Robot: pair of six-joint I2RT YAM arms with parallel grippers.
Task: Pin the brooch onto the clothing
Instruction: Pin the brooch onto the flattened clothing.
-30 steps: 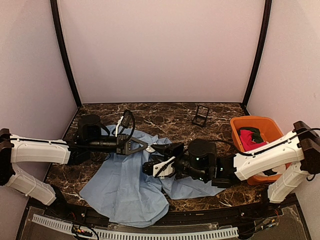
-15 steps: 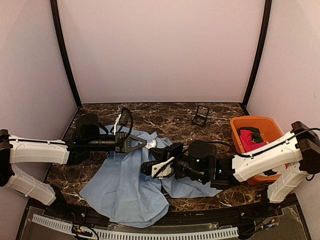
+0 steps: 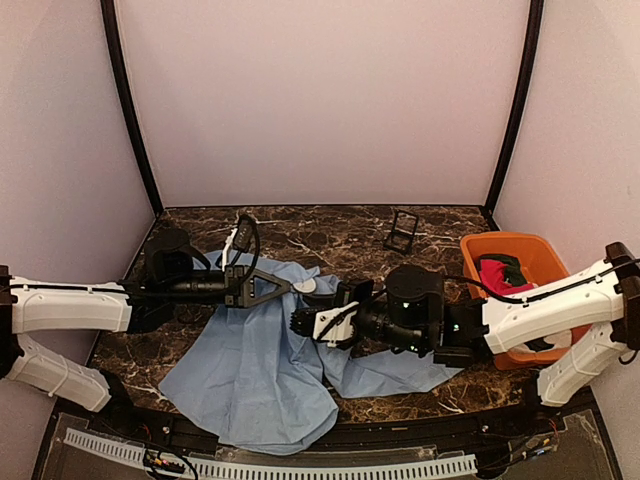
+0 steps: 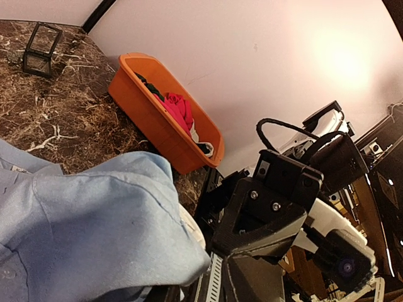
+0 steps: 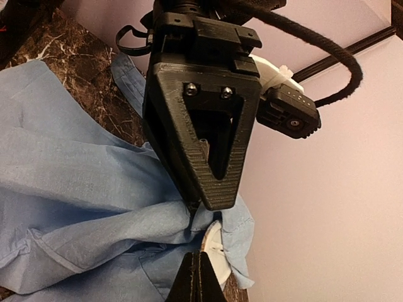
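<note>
Risk: if left gripper (image 5: 192,204), tips at shirt (image 5: 75,163) fold, gap unreadable, lets go, fold slackens and brooch (image 5: 215,249) shifts beside closed right gripper (image 5: 198,278), hold unconfirmed.

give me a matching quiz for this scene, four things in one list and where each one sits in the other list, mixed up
Things
1. blue shirt
2. orange tub
3. red garment
4. black wire stand

Places
A. inside the tub
B. standing alone at the back
C. spread out over the front left of the table
D. at the right edge

Pairs: 1-C, 2-D, 3-A, 4-B
</note>
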